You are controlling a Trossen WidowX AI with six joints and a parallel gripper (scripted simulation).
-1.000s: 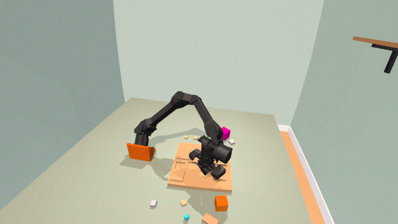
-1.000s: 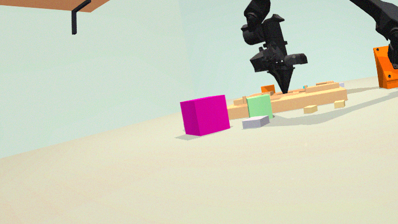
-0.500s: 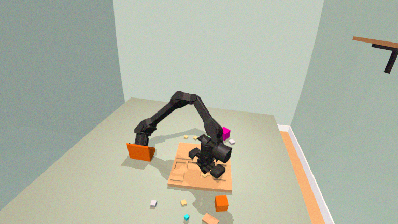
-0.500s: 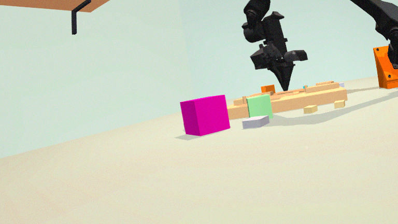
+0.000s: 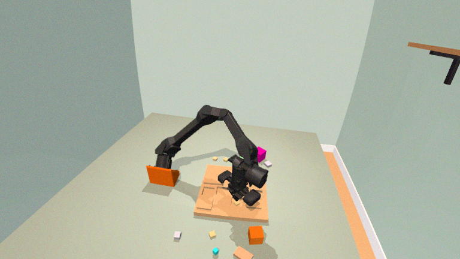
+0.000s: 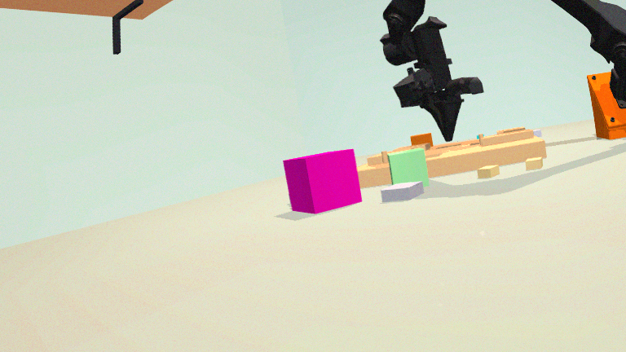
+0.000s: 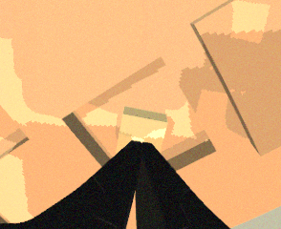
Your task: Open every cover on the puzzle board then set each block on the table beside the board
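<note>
The tan puzzle board (image 5: 223,215) (image 6: 484,162) lies on the table, with thin covers, ledges and low pegs on it. My gripper (image 5: 236,199) (image 6: 448,139) (image 7: 140,151) is shut and empty, pointing down just above the board. A pale yellow block (image 5: 236,203) (image 7: 142,125) shows in a well right at the fingertips, partly hidden by them in the wrist view. A flat cover (image 5: 205,204) lies at the board's front left. Three yellow blocks are on the table: two behind the board (image 5: 214,158) (image 6: 534,164) (image 5: 226,159) (image 6: 488,172), one in front (image 5: 212,234). The hand hides the board's middle and right.
An orange cube (image 5: 256,235), a tan slab (image 5: 243,253), a cyan cube (image 5: 215,250) and a pale block (image 5: 177,235) lie in front. A magenta cube (image 5: 261,154) (image 6: 323,182), a green slab (image 6: 408,167) and a lilac block (image 5: 268,163) (image 6: 402,191) stand behind.
</note>
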